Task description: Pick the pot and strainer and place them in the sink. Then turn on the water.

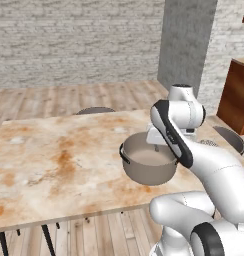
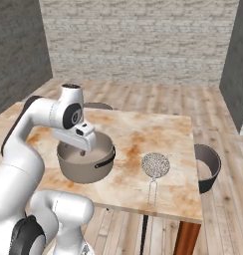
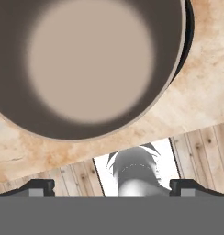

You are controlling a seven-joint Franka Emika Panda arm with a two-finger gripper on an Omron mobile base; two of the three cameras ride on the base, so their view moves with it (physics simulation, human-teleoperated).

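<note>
The pot (image 1: 148, 162), wide and grey with small black side handles, stands on the marble table near its front edge. My gripper (image 1: 156, 146) hangs open just over the pot (image 2: 86, 160), with both fingers above its rim. In the hand view the pot's pale inside (image 3: 91, 59) lies ahead of my gripper (image 3: 112, 186), whose fingertips (image 3: 38, 186) stand wide apart with nothing between them. The silver mesh strainer (image 2: 156, 164) lies flat to the pot's right, its wire handle pointing at the front edge. The arm partly hides the strainer (image 1: 209, 143). The sink and the water are out of view.
The marble table (image 1: 59, 155) stretches wide to the pot's left. A dark round chair (image 2: 209, 169) stands off the table's right end, and another (image 2: 96, 105) behind the table. A wooden cabinet (image 1: 236, 95) stands at the far right. Wood floor lies below the table's front edge.
</note>
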